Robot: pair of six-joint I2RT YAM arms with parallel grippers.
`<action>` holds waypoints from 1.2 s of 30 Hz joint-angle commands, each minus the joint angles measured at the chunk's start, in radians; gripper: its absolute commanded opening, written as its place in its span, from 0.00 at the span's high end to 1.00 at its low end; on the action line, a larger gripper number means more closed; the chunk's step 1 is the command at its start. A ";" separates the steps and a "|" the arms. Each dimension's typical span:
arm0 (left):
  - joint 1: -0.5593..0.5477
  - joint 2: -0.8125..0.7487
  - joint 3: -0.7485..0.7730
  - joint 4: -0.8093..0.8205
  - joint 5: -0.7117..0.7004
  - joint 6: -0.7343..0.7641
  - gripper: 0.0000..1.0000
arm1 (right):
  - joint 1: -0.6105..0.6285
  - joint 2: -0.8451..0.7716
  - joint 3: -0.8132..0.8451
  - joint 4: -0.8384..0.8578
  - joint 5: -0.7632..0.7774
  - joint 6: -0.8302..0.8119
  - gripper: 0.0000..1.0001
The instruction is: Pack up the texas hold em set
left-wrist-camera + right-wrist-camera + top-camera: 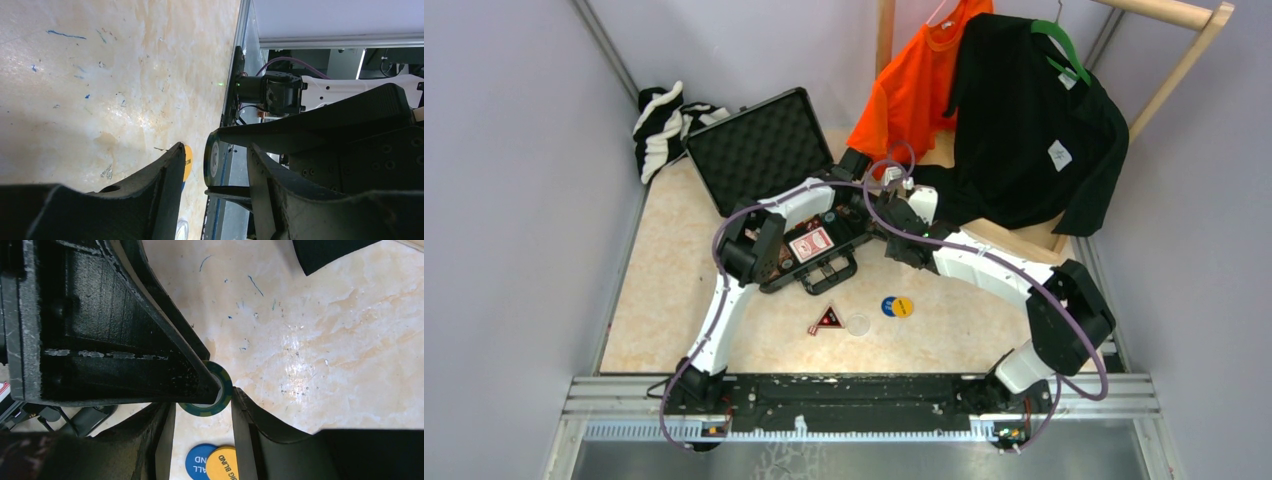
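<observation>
We are judging the step in hand to be a hand-over of one chip [220,390] between the arms, on its way into the case [754,150]. The right gripper [202,407] is pinching the chip by its rim, one finger on each side, in the lower middle of the right wrist view. The chip's face is turned toward that camera.

The left gripper [216,150] is standing spread around the same chip. In the left wrist view the chip is showing nearly edge-on at centre, and we are seeing a strip of table [100,75] between it and the left-hand finger, so nothing is being pinched there yet. In the right wrist view the other left finger is standing a little in front of the chip's face.

From above, the two grippers are meeting at the centre of the frame, just right of the case's open base, and the chip itself is hidden there. The deck [812,243] is lying in the base. The triangle [827,318], clear disc [858,324], blue disc [890,306] and yellow disc [904,306] are lying loose on the table below centre, not yet packed.

Next, we are expecting the left jaws to need a flat press on both faces before the right fingers let go, or the chip may drop. After that comes a carry to a chip slot in the base, which the arms are hiding.
</observation>
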 commanded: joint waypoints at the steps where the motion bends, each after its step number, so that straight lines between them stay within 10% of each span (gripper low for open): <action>1: -0.010 0.016 0.029 -0.038 0.036 0.038 0.47 | 0.009 -0.003 0.068 0.056 0.022 -0.011 0.63; 29: -0.015 0.017 0.042 -0.044 0.043 0.055 1.00 | 0.008 -0.010 0.067 0.077 -0.030 -0.030 0.61; 33: -0.003 0.004 0.036 -0.036 0.041 0.067 1.00 | 0.009 -0.042 0.033 0.093 -0.075 -0.062 0.28; 36: 0.020 -0.038 -0.015 0.032 0.037 0.046 1.00 | 0.010 -0.112 -0.040 0.146 -0.139 -0.089 0.21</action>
